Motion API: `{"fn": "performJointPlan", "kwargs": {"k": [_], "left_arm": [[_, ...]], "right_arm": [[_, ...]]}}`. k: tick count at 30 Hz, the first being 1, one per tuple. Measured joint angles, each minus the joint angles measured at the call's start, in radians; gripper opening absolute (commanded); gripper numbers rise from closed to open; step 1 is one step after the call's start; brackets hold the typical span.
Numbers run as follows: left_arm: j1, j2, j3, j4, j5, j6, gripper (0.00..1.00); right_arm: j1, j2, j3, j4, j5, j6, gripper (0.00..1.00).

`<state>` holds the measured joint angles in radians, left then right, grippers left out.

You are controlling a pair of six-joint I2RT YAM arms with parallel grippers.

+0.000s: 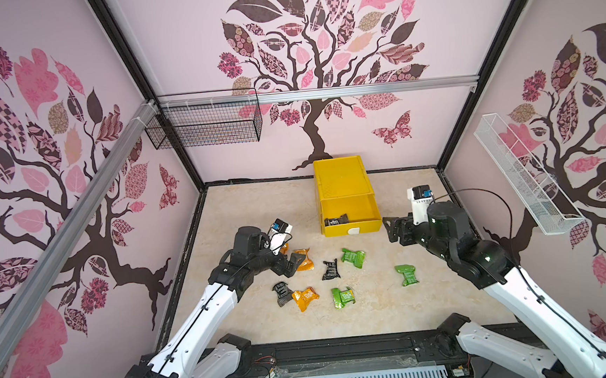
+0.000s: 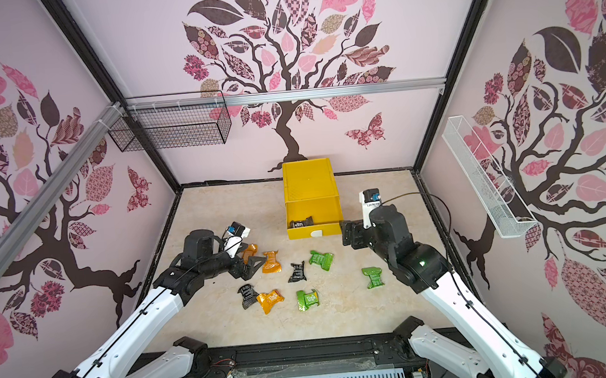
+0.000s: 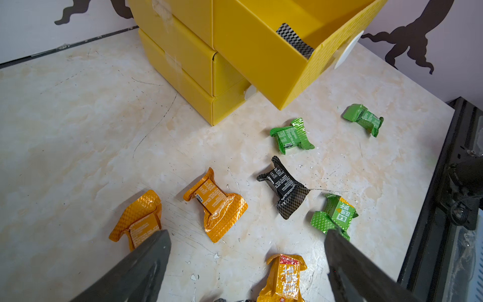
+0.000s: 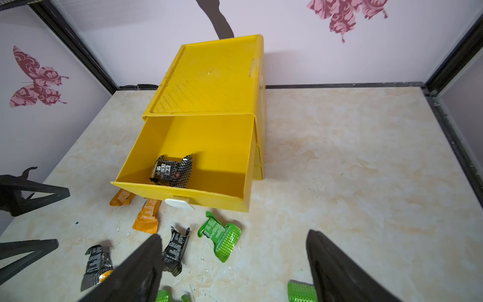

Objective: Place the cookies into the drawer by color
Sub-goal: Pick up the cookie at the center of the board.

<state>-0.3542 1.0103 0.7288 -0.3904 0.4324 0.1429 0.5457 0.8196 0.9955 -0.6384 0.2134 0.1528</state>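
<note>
The yellow drawer (image 1: 341, 180) (image 4: 209, 78) stands at the back, its top drawer pulled out with one black cookie (image 4: 171, 170) (image 1: 336, 220) inside. Loose cookies lie in front of it: orange (image 1: 303, 259) (image 3: 215, 204), black (image 1: 331, 269), green (image 1: 353, 257) and several more. My left gripper (image 1: 294, 265) (image 3: 247, 235) hangs open and empty well above the orange ones. Beside the open drawer's right front corner, my right gripper (image 1: 392, 229) (image 4: 234, 235) stands open and holds nothing.
A black wire basket (image 1: 206, 125) hangs on the back wall at the left and a white wire basket (image 1: 523, 174) on the right wall. Walls close three sides of the table. A black rail (image 1: 342, 351) runs along its front edge.
</note>
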Motion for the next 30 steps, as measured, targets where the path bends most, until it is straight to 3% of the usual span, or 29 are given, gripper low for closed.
{"fn": "performJointPlan", "kwargs": {"k": [13,22,30], "left_arm": [[-0.010,0.062,0.000,-0.009,-0.007,0.077,0.97],[-0.056,0.130,0.036,-0.060,-0.042,0.241,0.97],[-0.146,0.198,0.101,-0.188,0.006,0.504,0.97]], "right_arm": [[-0.001,-0.269,-0.304,0.068,0.056,-0.097,0.99],[-0.002,-0.405,-0.380,0.093,-0.124,-0.157,0.99],[-0.002,-0.626,-0.517,0.111,-0.224,-0.230,0.99]]}}
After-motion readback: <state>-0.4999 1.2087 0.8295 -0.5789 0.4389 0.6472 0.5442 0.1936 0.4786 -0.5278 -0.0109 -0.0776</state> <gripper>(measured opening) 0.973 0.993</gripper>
